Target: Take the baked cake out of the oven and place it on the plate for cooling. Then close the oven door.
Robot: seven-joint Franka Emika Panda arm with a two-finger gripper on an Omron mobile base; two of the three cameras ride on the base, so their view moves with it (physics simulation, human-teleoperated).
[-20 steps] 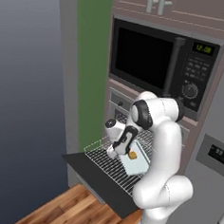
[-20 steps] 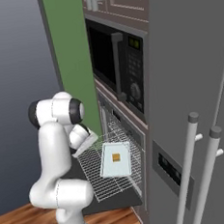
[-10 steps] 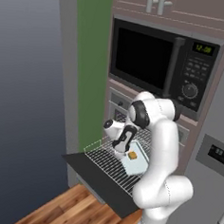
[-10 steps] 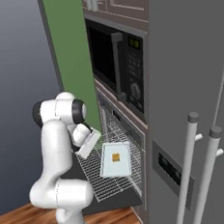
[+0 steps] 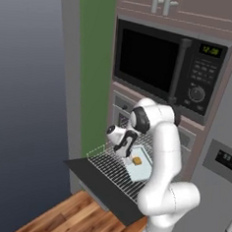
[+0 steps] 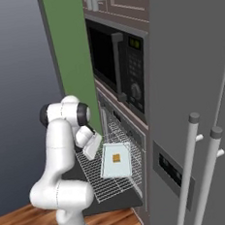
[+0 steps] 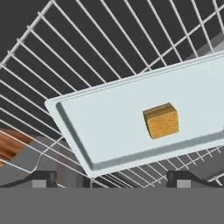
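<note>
The baked cake (image 5: pixel 137 160) (image 6: pixel 116 158) (image 7: pixel 161 120), a small yellow-orange block, lies on a pale flat tray (image 5: pixel 140 172) (image 6: pixel 121 169) (image 7: pixel 100 127). The tray rests on a wire rack (image 5: pixel 108 164) (image 6: pixel 98 176) pulled out of the oven (image 5: pixel 121 107). Below the rack the oven door (image 5: pixel 105 188) (image 6: pixel 109 203) hangs open, flat and dark. My gripper (image 5: pixel 121 150) (image 6: pixel 91 146) (image 7: pixel 112 178) hovers over the rack's left part, just left of the tray, open and holding nothing. In the hand view the cake sits up and right of the fingertips. The plate is out of view.
A black microwave (image 5: pixel 163 67) (image 6: pixel 120 60) sits above the oven. A grey fridge (image 6: pixel 198 121) with two vertical handles stands to the right. A green wall panel (image 5: pixel 92 62) flanks the oven's left, and wooden floor (image 5: pixel 75 218) lies below the door.
My hand has edged slightly lower and closer over the rack beside the tray. Its jaws stay open; cake, tray and door have not moved.
</note>
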